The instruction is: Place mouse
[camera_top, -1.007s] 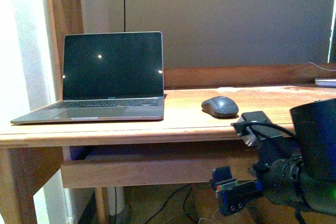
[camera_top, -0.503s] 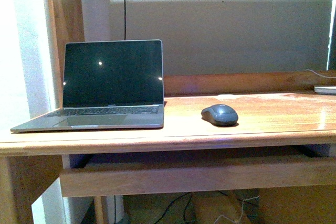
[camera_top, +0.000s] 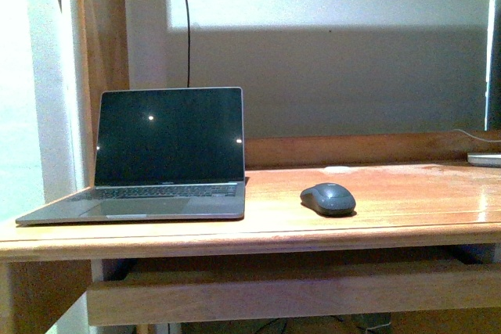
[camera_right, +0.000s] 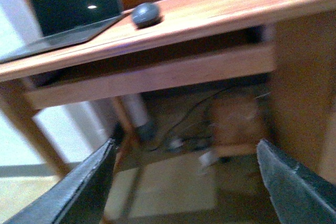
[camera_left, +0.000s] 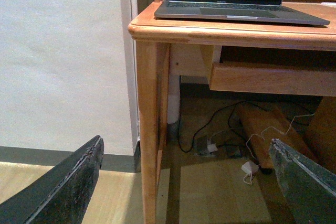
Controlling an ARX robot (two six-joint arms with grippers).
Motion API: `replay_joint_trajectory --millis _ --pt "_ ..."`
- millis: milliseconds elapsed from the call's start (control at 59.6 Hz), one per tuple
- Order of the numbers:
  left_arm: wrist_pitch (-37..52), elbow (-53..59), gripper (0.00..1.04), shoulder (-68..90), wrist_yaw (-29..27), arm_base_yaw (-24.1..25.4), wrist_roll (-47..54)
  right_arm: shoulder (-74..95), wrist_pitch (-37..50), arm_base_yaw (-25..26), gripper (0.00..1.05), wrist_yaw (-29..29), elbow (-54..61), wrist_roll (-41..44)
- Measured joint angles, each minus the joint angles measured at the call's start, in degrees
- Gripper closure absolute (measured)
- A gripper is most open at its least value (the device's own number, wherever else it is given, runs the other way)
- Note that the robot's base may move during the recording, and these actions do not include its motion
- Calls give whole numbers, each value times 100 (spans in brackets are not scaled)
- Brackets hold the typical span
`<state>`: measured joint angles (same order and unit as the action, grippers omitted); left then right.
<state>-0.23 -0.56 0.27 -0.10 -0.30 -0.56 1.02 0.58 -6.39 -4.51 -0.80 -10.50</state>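
Note:
The dark grey mouse [camera_top: 329,199] rests on the wooden desk [camera_top: 391,224], just right of the open laptop [camera_top: 164,154]. The blurred right wrist view also catches the mouse [camera_right: 146,14] on the desk top. Neither arm appears in the front view. My left gripper [camera_left: 186,179] is open and empty, held low below the desk's left corner, above the floor. My right gripper [camera_right: 186,179] is open too, with nothing between its fingers, held below the desk's front edge and well apart from the mouse.
A desk leg [camera_left: 149,129] stands close in front of the left gripper. Cables and a white adapter [camera_left: 249,167] lie on the floor under the desk. A rail [camera_top: 297,291] runs below the desk top. A flat white object [camera_top: 485,159] sits at the desk's far right.
Two seconds ago the right arm filled the lower right of the front view; it has since dropped out of sight. The desk, laptop and mouse now sit lower in the picture.

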Motion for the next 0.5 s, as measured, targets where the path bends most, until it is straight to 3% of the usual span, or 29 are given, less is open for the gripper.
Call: replay_joint_trajectory --millis 67,369,503 --pt "0 0 8 0 4 0 0 -48 -44 527 45 468 0 553" --pt "0 0 8 0 7 0 0 -63 -50 616 102 452 0 999" --pt "0 0 8 0 7 0 0 -63 -50 619 102 452 0 1016"
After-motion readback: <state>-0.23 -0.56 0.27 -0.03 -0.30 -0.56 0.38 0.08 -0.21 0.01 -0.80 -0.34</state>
